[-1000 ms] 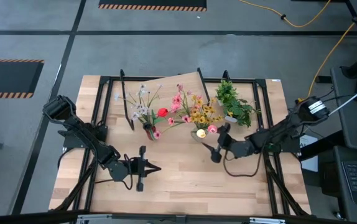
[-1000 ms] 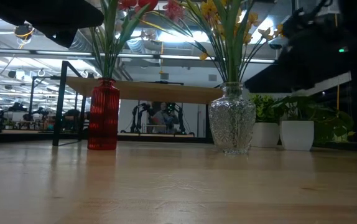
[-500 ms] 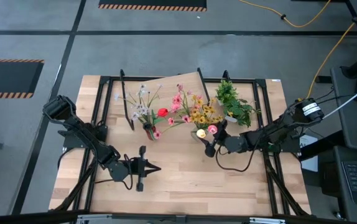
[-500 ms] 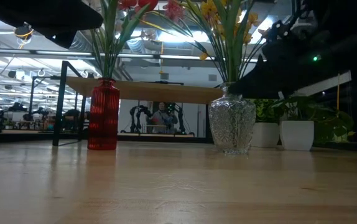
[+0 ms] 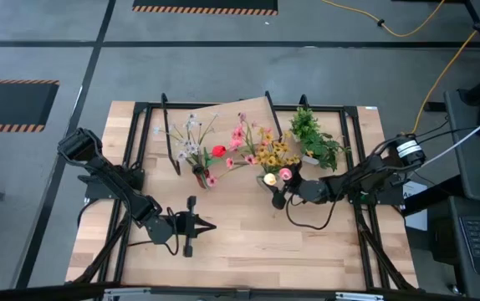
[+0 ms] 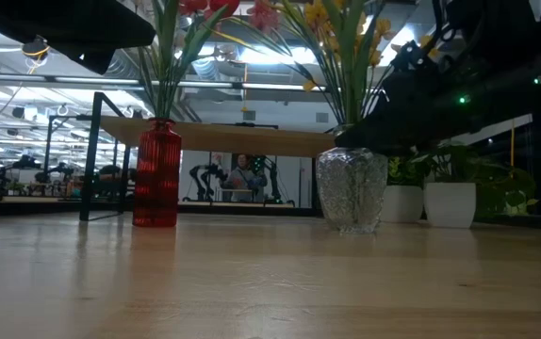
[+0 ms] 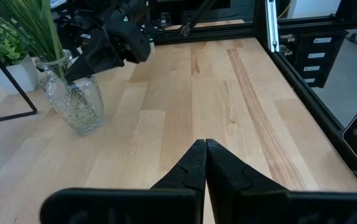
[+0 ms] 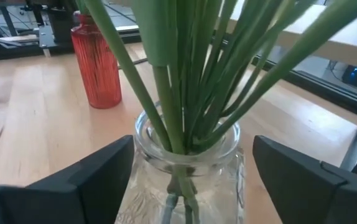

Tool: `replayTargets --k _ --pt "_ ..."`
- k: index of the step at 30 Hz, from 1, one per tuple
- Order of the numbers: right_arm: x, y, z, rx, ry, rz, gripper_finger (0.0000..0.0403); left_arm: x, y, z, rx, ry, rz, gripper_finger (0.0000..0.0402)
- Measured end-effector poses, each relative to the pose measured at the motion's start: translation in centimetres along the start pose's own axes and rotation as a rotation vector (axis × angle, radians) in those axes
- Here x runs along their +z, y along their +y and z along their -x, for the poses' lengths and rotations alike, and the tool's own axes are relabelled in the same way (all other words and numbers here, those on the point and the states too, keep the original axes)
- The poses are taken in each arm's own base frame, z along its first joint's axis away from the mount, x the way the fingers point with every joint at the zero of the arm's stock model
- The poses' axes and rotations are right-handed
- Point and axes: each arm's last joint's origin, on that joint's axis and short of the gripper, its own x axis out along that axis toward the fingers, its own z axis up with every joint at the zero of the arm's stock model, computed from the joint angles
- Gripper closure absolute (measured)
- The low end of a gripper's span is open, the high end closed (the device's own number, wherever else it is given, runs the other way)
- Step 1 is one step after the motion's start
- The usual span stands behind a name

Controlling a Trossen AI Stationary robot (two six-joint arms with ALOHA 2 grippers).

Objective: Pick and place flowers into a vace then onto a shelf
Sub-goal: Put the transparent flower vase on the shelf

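**Glass vase framed by the right hand**

Clear glass, the vase (image 8: 188,168) stands upright between your right hand's (image 8: 188,180) two spread fingers (image 8: 91,177), which sit at its neck; contact is hard to judge. Its flowers (image 5: 267,155) rise with stems vertical; their heads are cut off in the low view. You have two vases: this one and a red vase (image 6: 157,174) beside it, also holding flowers. Just behind both, the shelf (image 6: 242,139) runs level on black legs. Your left hand (image 5: 191,226) waits in front of the red vase, fingers pressed together, holding nothing. Two potted plants stand beside the glass vase.
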Motion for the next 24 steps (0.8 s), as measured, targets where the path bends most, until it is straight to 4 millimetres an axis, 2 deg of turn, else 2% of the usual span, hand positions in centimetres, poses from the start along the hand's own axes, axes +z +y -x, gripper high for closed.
replayTargets --k 18,21,24 --pt "0.16 0.16 -0.15 0.014 -0.034 -0.007 0.0146 -0.1 0.02 0.0 0.0 0.009 -0.008 0.0396" --pt "0.14 0.15 -0.15 0.014 -0.032 -0.008 0.0169 -0.12 0.02 0.0 0.0 0.01 -0.009 0.0396" --pt "0.11 0.15 -0.14 0.018 -0.03 -0.006 0.021 -0.12 0.03 0.0 0.001 0.011 -0.009 0.0396"
